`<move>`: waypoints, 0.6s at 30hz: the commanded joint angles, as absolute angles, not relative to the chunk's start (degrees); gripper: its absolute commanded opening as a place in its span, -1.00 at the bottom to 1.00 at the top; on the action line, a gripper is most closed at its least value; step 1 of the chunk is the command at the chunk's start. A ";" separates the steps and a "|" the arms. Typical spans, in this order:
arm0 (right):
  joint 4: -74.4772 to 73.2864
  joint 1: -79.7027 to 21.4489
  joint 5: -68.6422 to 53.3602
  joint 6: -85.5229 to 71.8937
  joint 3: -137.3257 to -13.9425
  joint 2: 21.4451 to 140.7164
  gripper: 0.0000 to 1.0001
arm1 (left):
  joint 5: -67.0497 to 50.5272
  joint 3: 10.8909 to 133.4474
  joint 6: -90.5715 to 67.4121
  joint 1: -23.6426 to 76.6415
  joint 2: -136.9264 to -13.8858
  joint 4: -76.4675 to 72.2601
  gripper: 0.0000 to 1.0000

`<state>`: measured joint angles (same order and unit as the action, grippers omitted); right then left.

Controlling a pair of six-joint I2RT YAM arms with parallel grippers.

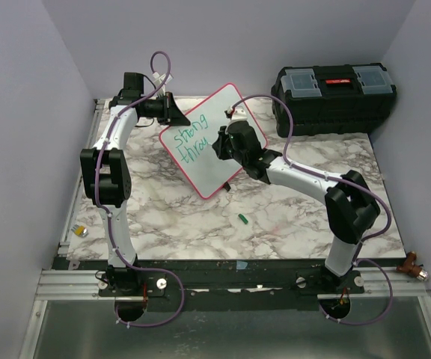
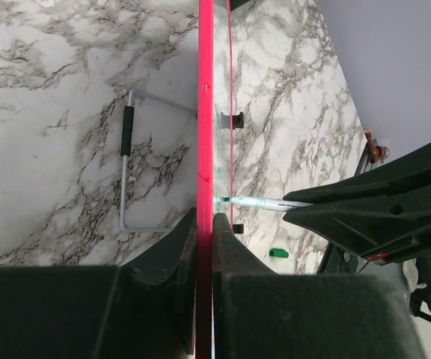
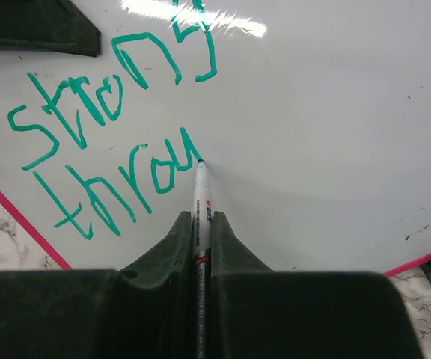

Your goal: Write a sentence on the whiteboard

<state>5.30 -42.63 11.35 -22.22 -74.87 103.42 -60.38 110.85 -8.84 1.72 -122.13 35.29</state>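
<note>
Glossy white pink-framed whiteboard (image 1: pixel 200 168), upper centre of top view, clamped by left hand (image 2: pixel 204 218). Green handwritten sentence (image 3: pixel 111 142): "strong throu" written, remainder judged outstanding. Slim white marker (image 3: pixel 201 187) gripped in right hand (image 3: pixel 200 218), tip on board.

The marble-patterned desk (image 1: pixel 185 217) carries a black toolbox (image 1: pixel 334 97) at its far right corner. A small green cap (image 1: pixel 242 219) lies alone near the middle, toward the near edge. A little yellow-and-silver object (image 1: pixel 81 231) sits at the left edge, near the near left corner. The whiteboard (image 1: pixel 200 168) stands tilted toward the far left.
</note>
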 commanded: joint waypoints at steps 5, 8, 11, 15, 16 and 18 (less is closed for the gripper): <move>2.42 -42.36 11.78 -21.63 -74.15 102.11 -0.99 | -60.02 109.95 -5.10 3.21 -120.50 35.24 -1.00; 2.37 -42.31 12.24 -21.26 -74.36 100.49 -0.99 | -60.02 109.89 -5.03 3.18 -120.33 35.10 -1.00; 2.69 -42.32 12.96 -21.16 -73.97 99.27 -0.99 | -59.94 109.94 -5.03 3.17 -120.40 35.07 -1.00; 3.29 -42.32 13.94 -20.76 -73.57 98.53 -0.99 | -60.02 110.22 -5.11 3.19 -120.67 35.16 -1.00; 3.38 -42.32 14.19 -20.58 -73.57 98.50 -0.99 | -60.03 110.21 -5.10 3.18 -120.67 35.16 -1.00; 3.43 -42.03 14.28 -20.30 -73.72 98.64 -0.99 | -60.12 110.37 -5.19 3.17 -120.85 35.16 -1.00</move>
<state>3.36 -42.63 12.23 -21.52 -74.54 100.27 -60.49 110.85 -8.86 1.80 -122.04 35.29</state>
